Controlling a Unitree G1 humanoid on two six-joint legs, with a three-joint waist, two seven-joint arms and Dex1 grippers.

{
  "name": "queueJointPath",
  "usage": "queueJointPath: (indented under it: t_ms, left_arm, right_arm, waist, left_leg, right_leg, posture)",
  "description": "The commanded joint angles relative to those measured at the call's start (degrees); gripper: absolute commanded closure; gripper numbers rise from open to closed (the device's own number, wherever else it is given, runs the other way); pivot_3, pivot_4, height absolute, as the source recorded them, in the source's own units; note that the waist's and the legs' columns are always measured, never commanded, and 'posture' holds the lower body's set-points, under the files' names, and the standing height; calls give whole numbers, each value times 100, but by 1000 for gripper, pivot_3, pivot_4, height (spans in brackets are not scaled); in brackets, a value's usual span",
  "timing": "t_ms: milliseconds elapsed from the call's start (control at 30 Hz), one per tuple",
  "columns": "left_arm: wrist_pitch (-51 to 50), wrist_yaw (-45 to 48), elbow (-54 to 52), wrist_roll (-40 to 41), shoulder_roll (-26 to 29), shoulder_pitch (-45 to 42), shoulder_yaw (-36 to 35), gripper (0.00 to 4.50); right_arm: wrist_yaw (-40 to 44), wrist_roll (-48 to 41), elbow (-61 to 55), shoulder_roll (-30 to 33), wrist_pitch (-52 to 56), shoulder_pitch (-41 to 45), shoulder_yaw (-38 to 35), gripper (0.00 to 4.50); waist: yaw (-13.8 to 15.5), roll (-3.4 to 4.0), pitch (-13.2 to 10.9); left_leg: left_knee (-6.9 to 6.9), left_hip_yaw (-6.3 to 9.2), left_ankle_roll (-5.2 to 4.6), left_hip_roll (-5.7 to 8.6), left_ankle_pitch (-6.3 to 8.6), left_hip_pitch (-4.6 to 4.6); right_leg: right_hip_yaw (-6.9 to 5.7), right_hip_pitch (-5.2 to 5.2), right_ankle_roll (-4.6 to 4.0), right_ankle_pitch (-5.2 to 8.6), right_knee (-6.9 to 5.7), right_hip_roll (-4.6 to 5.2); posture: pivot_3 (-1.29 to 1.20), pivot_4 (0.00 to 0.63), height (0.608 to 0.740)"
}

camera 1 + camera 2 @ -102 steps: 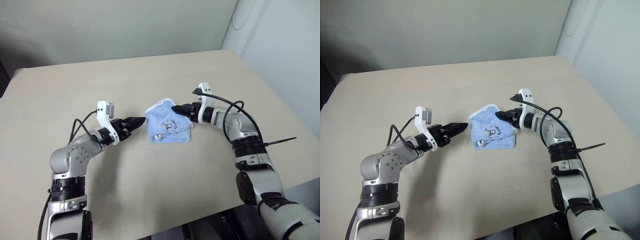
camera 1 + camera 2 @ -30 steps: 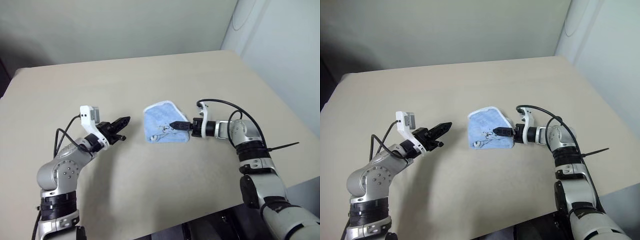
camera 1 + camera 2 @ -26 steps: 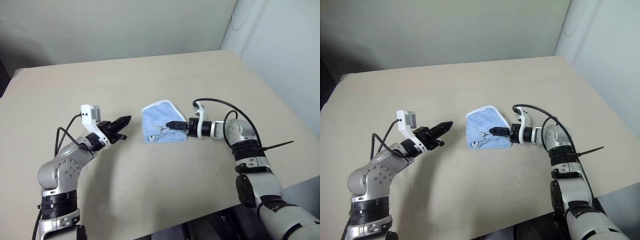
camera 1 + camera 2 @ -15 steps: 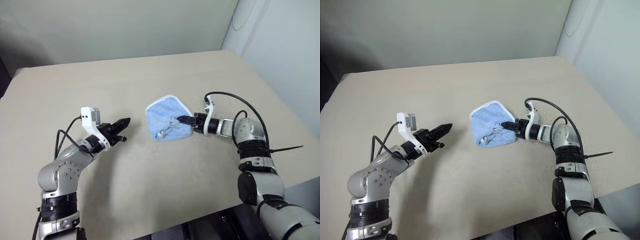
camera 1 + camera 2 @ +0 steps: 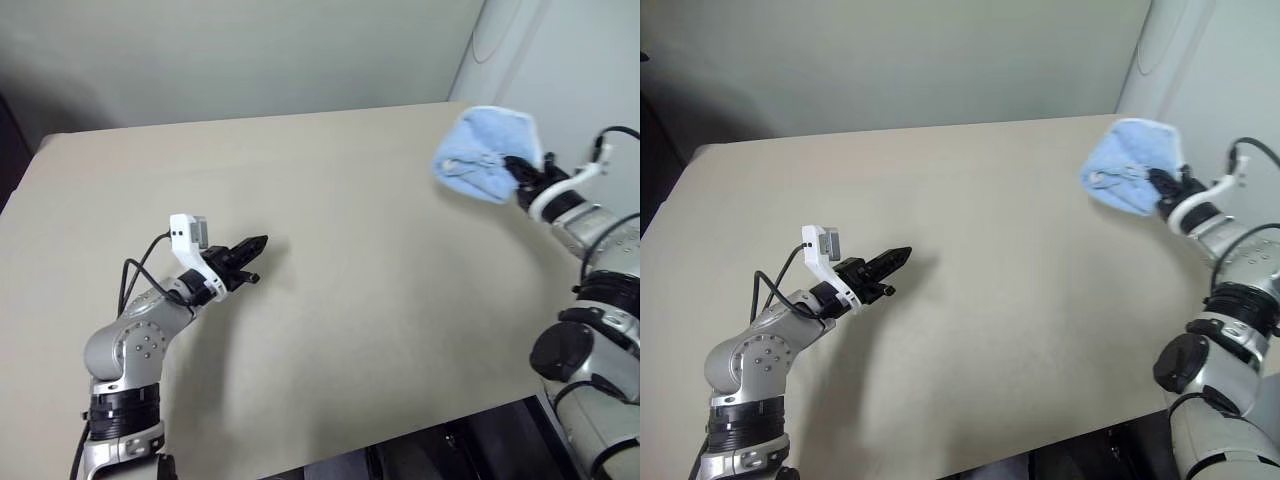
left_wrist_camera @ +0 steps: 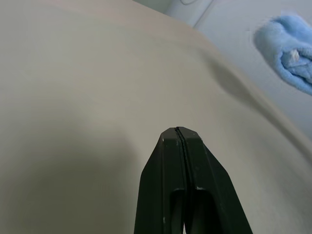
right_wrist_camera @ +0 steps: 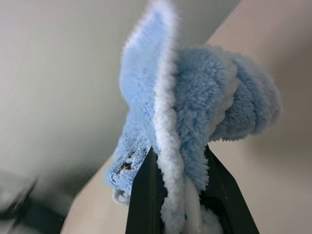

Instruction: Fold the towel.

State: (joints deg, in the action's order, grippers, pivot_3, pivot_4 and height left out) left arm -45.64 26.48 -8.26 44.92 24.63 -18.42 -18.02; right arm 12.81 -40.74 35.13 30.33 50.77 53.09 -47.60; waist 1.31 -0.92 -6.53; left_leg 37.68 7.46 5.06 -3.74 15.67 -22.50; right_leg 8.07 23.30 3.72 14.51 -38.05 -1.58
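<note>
The beige table (image 5: 330,200) lies beneath both arms. The towel (image 5: 485,155), bunched and apparently folded over, hangs in the air, pinched in the right gripper (image 5: 522,170). The left gripper (image 5: 255,243), fingers pressed together, hovers well apart from it.

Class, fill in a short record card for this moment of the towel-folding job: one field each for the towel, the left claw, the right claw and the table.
towel: light blue, bunched in folds, lifted off the table and held in the air near its far right corner
right claw: shut on the towel, arm raised at the right side
left claw: shut, holding nothing, pointing forward and to the right just above the table, far from the towel
table: beige top
task state: towel off the table, not laid down as a finished fold
</note>
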Motion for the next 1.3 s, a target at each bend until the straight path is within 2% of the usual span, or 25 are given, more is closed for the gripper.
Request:
queueJointPath:
  t_ms: [33,167,300,333,467,500,733,900,1000,1167,1300]
  left_arm:
    - [167,131,64,-32,-60,-190,106,4500]
    - [218,178,175,-138,-138,-304,281,4500]
    - [242,188,197,-176,-162,-353,303,4500]
    - [242,192,193,-173,-157,-356,293,4500]
    - [285,150,102,-147,-169,-242,197,4500]
    - [297,137,78,-143,-178,-208,182,4500]
    - [366,61,-85,-30,-231,60,-4,4500]
    - [433,-41,-163,-66,-275,178,-129,4500]
    - [585,-178,-151,-141,-267,229,-292,4500]
    - [1109,-593,208,-721,-114,200,-504,4500]
    - [1885,-499,321,-1798,332,443,-36,4500]
  right_arm:
    - [-706,134,484,74,-427,-99,-130,4442]
    - [-1212,440,1119,-155,-1006,-194,107,4442]
    - [-1282,546,1456,-172,-1359,-216,248,4442]
    - [-1257,526,1502,-154,-1395,-212,258,3908]
    - [-939,552,1245,-88,-1395,-319,553,2779]
    - [-879,557,1143,-73,-1383,-352,625,2353]
    - [-765,580,169,27,-1597,-693,906,92]
    - [-1086,682,-342,98,-1714,-848,936,39]
    - [-889,745,-768,130,-1759,-912,1158,39]
    - [311,1887,-1928,350,-2327,-1397,3124,39]
    - [1538,2638,-2437,271,-3097,-1551,4707,39]
  waist:
    - [-19,0,0]
    - [-99,0,0]
    - [-120,2,-1]
    - [-121,1,-1]
    - [-121,2,-1]
    - [-122,2,-1]
    - [-107,2,-1]
    - [-106,2,-1]
    - [-112,2,-1]
    - [-144,3,-1]
    - [-202,2,-1]
  left_leg:
    - [-1,1,-1,-1,1,3]
    - [0,2,-11,-6,6,11]
    - [-1,1,-23,-5,13,11]
    - [-1,0,-23,-5,13,11]
    - [0,-2,-30,-4,17,11]
    - [1,-2,-30,-4,17,11]
    - [0,-3,-31,-2,17,10]
    - [3,-3,-40,-2,22,11]
    - [8,-4,-49,-2,27,11]
    - [9,-3,-56,-4,31,11]
    - [19,2,-68,-6,38,11]
  right_leg:
    - [3,0,0,0,-2,1]
    - [23,6,2,-1,-6,9]
    - [32,15,3,-1,-6,10]
    - [33,15,3,-1,-6,12]
    - [32,10,5,-2,-3,13]
    - [32,9,6,-2,-3,13]
    - [30,9,6,-3,-2,11]
    - [29,6,6,-3,-2,12]
    - [31,6,6,-3,-2,11]
    - [30,8,6,-3,-2,5]
    - [32,8,6,-3,-1,4]
  posture:
    - [0,150,740]
    - [0,150,740]
    - [0,150,740]
    - [0,150,740]
    - [0,150,740]
    - [0,150,740]
    - [0,150,740]
    - [0,150,740]
    - [0,150,740]
    - [0,150,740]
    - [0,150,740]
